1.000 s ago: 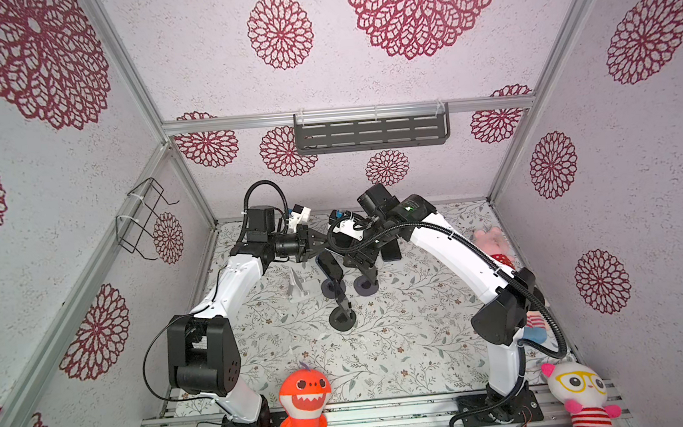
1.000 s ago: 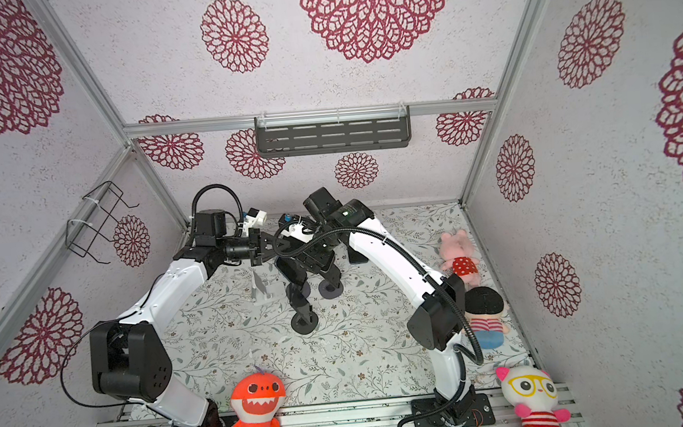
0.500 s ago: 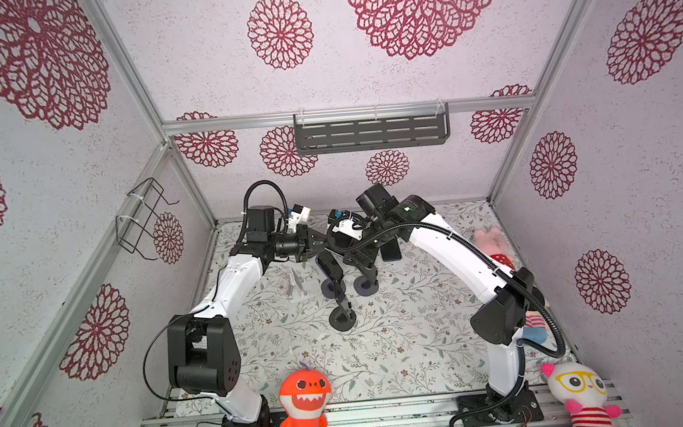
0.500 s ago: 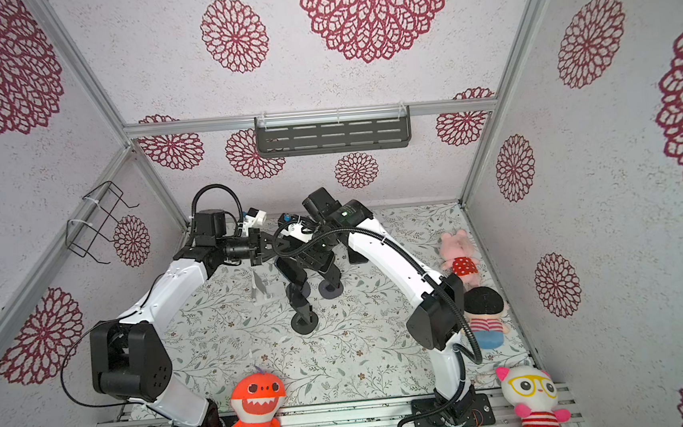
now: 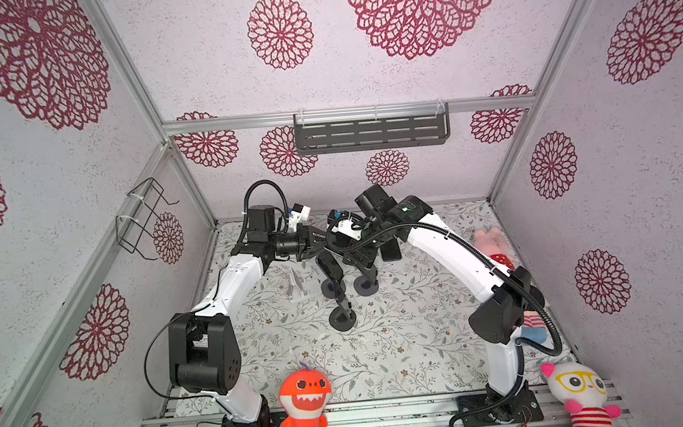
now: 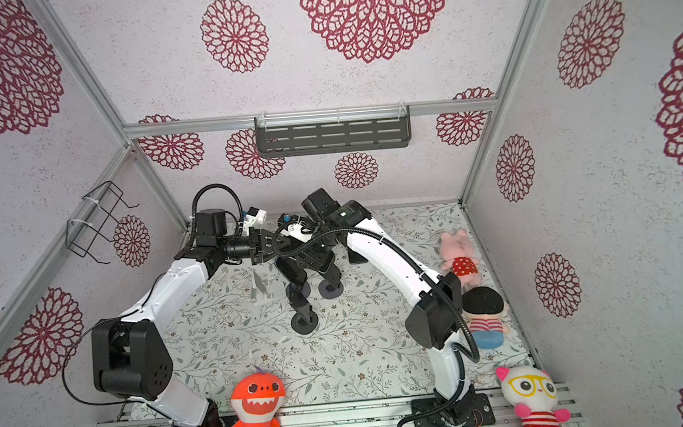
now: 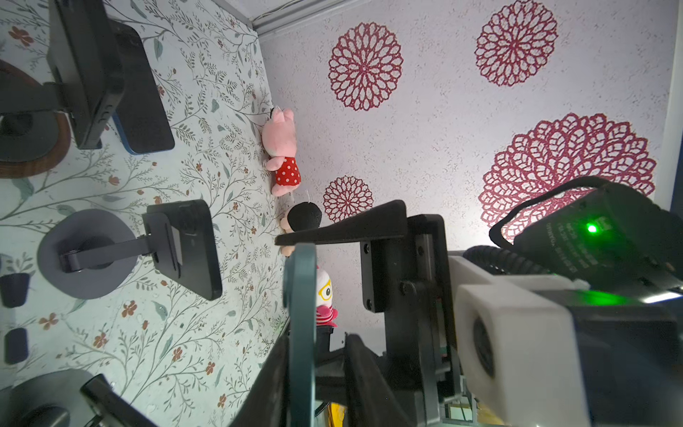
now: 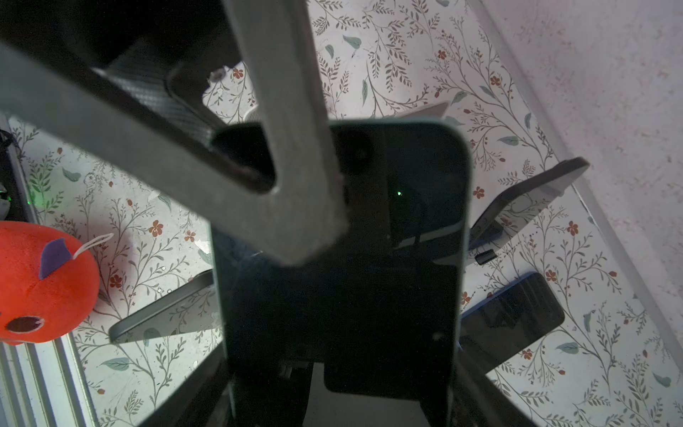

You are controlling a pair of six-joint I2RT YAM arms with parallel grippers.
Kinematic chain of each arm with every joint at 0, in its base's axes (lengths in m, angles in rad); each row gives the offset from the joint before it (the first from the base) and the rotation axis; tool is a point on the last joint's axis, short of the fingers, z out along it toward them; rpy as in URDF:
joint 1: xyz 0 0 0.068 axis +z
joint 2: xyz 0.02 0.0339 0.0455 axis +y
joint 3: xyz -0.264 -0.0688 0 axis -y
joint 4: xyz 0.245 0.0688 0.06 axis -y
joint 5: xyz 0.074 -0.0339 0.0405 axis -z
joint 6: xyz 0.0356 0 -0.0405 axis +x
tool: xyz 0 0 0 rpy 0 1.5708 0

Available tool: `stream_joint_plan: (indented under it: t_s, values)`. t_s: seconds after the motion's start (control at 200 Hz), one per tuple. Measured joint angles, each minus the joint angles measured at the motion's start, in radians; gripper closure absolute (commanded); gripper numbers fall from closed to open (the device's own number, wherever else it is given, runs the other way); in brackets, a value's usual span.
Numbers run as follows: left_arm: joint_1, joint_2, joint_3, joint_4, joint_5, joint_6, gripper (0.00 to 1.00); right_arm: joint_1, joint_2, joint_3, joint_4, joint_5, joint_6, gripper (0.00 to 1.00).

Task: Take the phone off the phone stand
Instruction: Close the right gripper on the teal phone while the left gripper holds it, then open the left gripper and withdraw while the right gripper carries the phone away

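No text, brand, number or sign is being shown clearly enough to be read in any view. A few lines of small white print (image 7: 563, 246) are being seen on the black arm housing (image 7: 621, 255) beside a lit green light (image 7: 592, 229) in the left wrist view, but they are being rendered too small and blurred for any letter to be made out. On the glass of the phone (image 8: 369, 295) only reflections are being caught, with no characters legible.

Teal-edged phone (image 7: 301, 332), orange shark plush (image 5: 304, 397) — leafy floral mat (image 5: 404, 343), crimson-rosette walls (image 5: 193, 47)
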Motion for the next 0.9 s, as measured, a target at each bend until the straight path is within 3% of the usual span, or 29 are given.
stream_joint_plan:
  t_s: [0.49, 0.706, 0.901]
  values:
    - [0.018, 0.000, -0.011, 0.015, -0.029, -0.009, 0.28, -0.022, 0.003, -0.012, 0.042, 0.008, 0.039, 0.53]
    - [0.048, 0.000, -0.016, 0.018, -0.052, -0.001, 0.21, -0.064, -0.005, -0.023, 0.047, 0.032, 0.089, 0.56]
    - [0.098, -0.002, -0.016, 0.018, -0.078, 0.007, 0.20, -0.180, -0.051, -0.069, 0.060, 0.056, 0.179, 0.56]
